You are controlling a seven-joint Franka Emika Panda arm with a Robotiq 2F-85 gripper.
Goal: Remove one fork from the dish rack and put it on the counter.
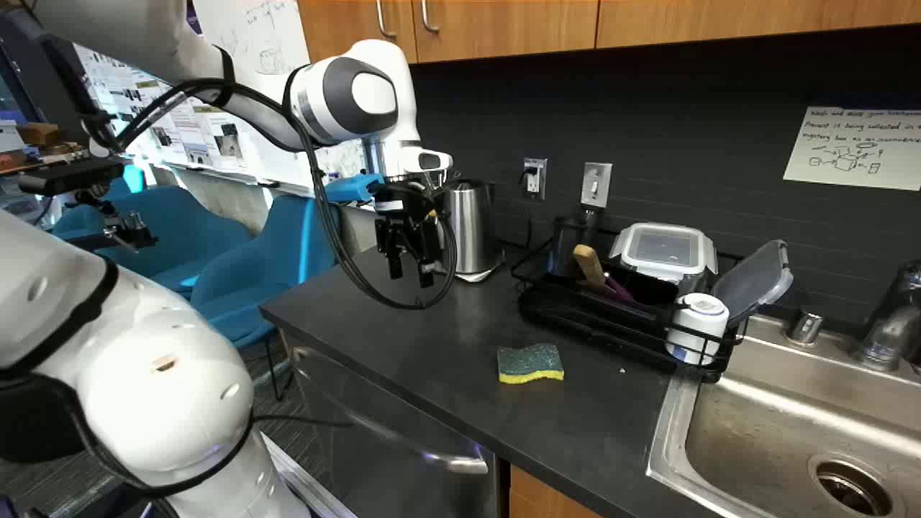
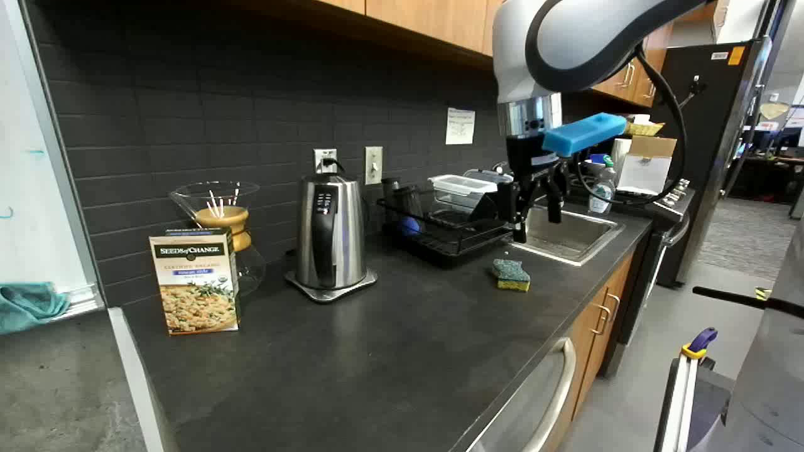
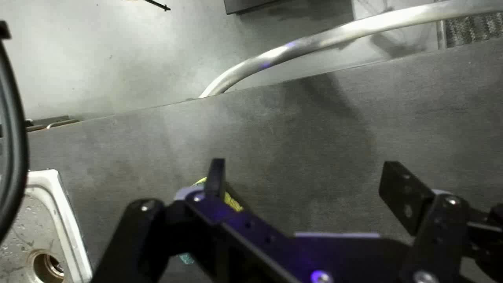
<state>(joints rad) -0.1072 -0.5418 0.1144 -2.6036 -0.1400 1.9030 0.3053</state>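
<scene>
Nearest in the wrist view, the gripper (image 3: 305,181) is held above the counter (image 3: 251,145), its jaws spread wide on nothing. No step seems done; grasp and placing are left. No fork can be made out; the dish rack (image 1: 611,332) is set well apart from the jaws, towards the sink (image 1: 755,439). Beneath them, open room is bounded by front edge (image 1: 403,393) and sponge (image 1: 531,362).
</scene>
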